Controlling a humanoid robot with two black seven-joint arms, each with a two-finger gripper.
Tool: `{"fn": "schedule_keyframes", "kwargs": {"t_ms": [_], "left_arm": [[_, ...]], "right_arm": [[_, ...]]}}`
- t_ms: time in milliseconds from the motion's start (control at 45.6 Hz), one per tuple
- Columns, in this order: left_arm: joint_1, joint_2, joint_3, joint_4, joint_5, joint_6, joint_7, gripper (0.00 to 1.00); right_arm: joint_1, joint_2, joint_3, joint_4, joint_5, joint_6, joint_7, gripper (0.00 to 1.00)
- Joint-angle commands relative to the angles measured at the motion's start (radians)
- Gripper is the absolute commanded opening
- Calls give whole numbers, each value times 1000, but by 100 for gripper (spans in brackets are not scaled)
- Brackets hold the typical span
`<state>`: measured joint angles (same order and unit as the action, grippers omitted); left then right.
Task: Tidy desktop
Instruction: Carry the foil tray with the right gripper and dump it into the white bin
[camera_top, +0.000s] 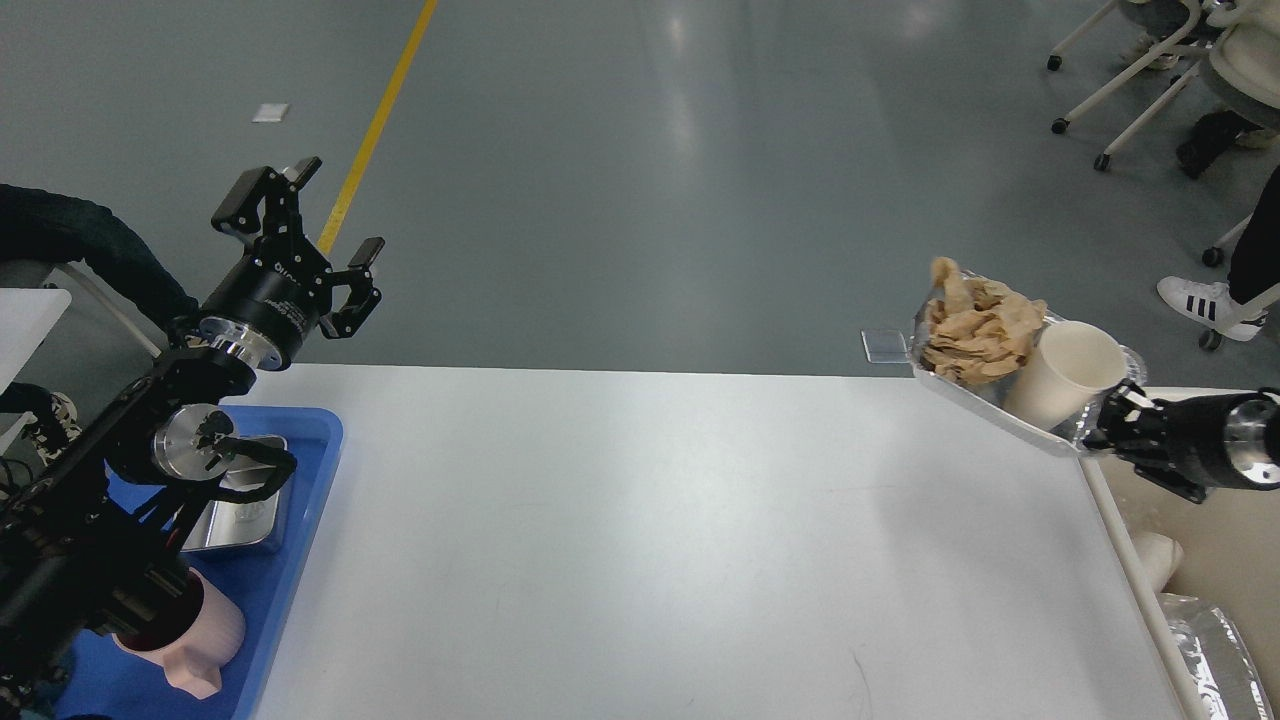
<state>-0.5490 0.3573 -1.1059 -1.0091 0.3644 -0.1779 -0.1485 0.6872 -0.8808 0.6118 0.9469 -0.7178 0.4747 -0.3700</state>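
The white desktop (650, 520) fills the middle of the head view. My right gripper (1112, 420) comes in from the right and is shut on the rim of a foil tray (985, 395), holding it tilted above the desktop's far right corner. The foil tray carries crumpled brown paper (975, 330) and a white paper cup (1065, 370). My left gripper (335, 212) is open and empty, raised above the desktop's far left corner.
A blue tray (315, 470) lies at the desktop's left edge with a metal container (240, 515) and a pink cup (200, 640), partly hidden by my left arm. A cream bin (1220, 540) stands right of the desktop and holds a cup (1155, 555) and foil (1215, 640). Chairs and a person's feet are at the far right.
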Motion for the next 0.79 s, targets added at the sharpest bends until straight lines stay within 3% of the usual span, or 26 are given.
{"fn": "schedule_keyframes", "kwargs": {"t_ms": [0, 285, 373, 395, 417, 505, 614, 768], "left_arm": [[26, -99, -103, 90, -21, -14, -2, 97], [34, -248, -206, 133, -91, -72, 1, 97], [35, -274, -210, 149, -116, -75, 1, 97], [35, -278, -210, 152, -116, -75, 1, 97], [35, -278, -210, 153, -116, -77, 1, 97], [40, -284, -210, 155, -117, -77, 1, 97], [63, -282, -215, 155, -117, -77, 1, 97], [98, -276, -219, 153, -117, -77, 4, 97]], "right_arm": [[-44, -70, 8, -127, 90, -1, 8, 0], [-95, -63, 3, -430, 135, -1, 9, 0], [-100, -50, 5, -473, 135, -22, 8, 76], [-101, -41, 5, -482, 135, -36, 6, 88], [-103, -33, 5, -484, 136, -48, 5, 94], [-104, -24, 2, -491, 135, -64, 2, 100], [-103, -3, 0, -485, 135, -68, 2, 100], [-90, 69, 8, -479, 135, -174, 9, 100]]}}
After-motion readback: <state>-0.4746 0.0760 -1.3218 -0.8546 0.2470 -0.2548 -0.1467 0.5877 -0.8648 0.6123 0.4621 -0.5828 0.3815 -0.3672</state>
